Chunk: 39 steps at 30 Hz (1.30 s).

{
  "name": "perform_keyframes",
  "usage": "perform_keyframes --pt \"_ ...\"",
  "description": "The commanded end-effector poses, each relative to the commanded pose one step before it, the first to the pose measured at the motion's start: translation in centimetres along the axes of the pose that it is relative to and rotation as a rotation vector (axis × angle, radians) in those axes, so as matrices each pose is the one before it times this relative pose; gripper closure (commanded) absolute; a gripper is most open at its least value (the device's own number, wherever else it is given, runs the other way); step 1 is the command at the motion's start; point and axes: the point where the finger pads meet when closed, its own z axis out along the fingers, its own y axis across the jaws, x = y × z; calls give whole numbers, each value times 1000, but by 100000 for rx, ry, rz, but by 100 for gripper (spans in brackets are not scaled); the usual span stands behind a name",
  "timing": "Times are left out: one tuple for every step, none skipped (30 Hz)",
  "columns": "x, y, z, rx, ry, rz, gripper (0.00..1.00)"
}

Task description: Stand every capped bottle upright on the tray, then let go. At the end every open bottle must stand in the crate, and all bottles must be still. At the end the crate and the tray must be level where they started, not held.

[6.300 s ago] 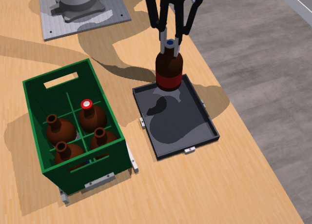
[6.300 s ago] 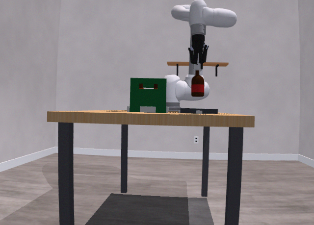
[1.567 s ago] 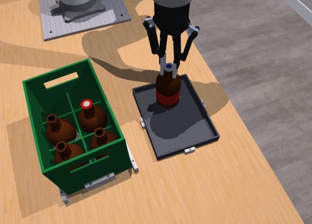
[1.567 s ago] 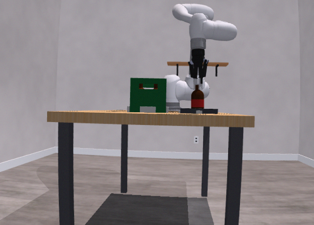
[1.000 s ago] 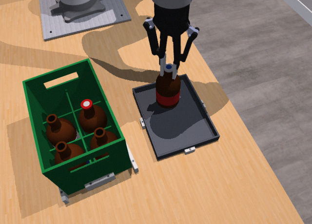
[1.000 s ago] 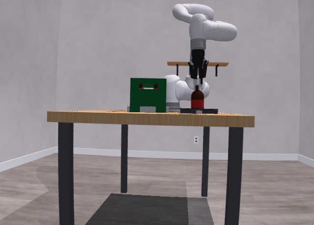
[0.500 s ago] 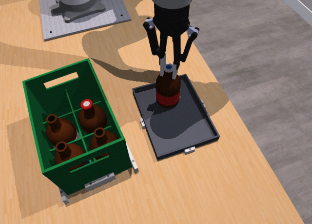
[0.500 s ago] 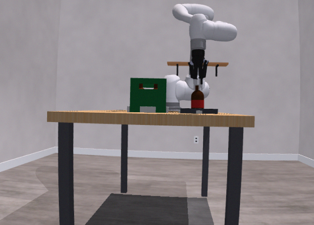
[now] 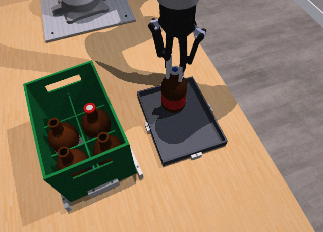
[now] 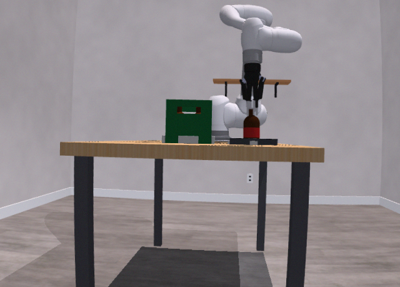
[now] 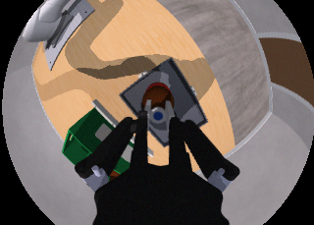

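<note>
My gripper [image 9: 174, 77] [image 10: 253, 110] [image 11: 158, 106] is shut on the neck of the blue-capped bottle [image 9: 173, 89] [image 10: 251, 131] [image 11: 157, 97], which has a red label. It holds the bottle upright over the rear part of the dark tray [image 9: 182, 149] [image 10: 237, 142] [image 11: 188, 104]; I cannot tell whether its base touches the tray floor. A red-capped bottle [image 9: 96, 123] stands in the green crate [image 9: 125, 160] [image 10: 189, 125], in a compartment on the tray side. Three open bottles [image 9: 63, 137] [image 9: 74, 157] [image 9: 107, 143] stand in other compartments. Crate and tray look level.
Small light stops sit against the tray, one [image 9: 196, 155] at its front and one [image 9: 147, 127] at its left. A larger stop [image 9: 103, 188] is at the crate's front. The robot's base plate [image 9: 86, 28] is behind. The table edge runs beyond the tray's right side.
</note>
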Motion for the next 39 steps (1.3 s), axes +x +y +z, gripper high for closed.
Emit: perform_keyframes --pt "-6 -19 16 17 -11 17 100" --pt "-9 -18 27 36 -19 20 100" --pt "-9 -18 27 36 -19 20 100" --pt "-9 -18 27 36 -19 20 100" --pt "-9 -18 27 36 -19 20 100" --pt "-9 -18 27 36 -19 20 100" --pt "-9 -18 27 36 -19 20 100" --pt "-9 -18 27 36 -19 20 100" --pt "-9 -18 27 36 -19 20 100" --pt "-9 -18 27 36 -19 20 100" --pt "-9 -18 27 36 -19 20 100" --pt "-9 -18 27 36 -19 20 100" --pt "-9 -18 27 36 -19 20 100" --pt "-9 -18 27 36 -19 20 100" --pt "-9 -18 27 36 -19 20 100" --pt "0 0 0 0 0 0 100" --pt "0 0 0 0 0 0 100" --pt "147 206 -323 -450 302 -275 100" --pt "-20 -17 22 32 -22 20 100" --pt "-20 -17 22 32 -22 20 100" --pt "-20 -17 22 32 -22 20 100" --pt "-20 -17 22 32 -22 20 100" --pt "-20 -17 22 32 -22 20 100" --pt "-20 -17 22 32 -22 20 100" --pt "-20 -17 22 32 -22 20 100" --pt "-20 -17 22 32 -22 20 100" --pt "-20 -17 22 32 -22 20 100" --pt "-20 -17 22 32 -22 20 100" --pt "-20 -17 22 32 -22 20 100" --pt "-20 -17 22 32 -22 20 100" --pt "-20 -17 22 32 -22 20 100" --pt "-20 -17 22 32 -22 20 100" --pt "0 0 0 0 0 0 100" --pt "0 0 0 0 0 0 100" --pt "224 190 -328 -473 322 -140 0" --pt "0 0 0 0 0 0 0" --pt "0 0 0 0 0 0 0" --pt "0 0 0 0 0 0 0" --pt "0 0 0 0 0 0 0"
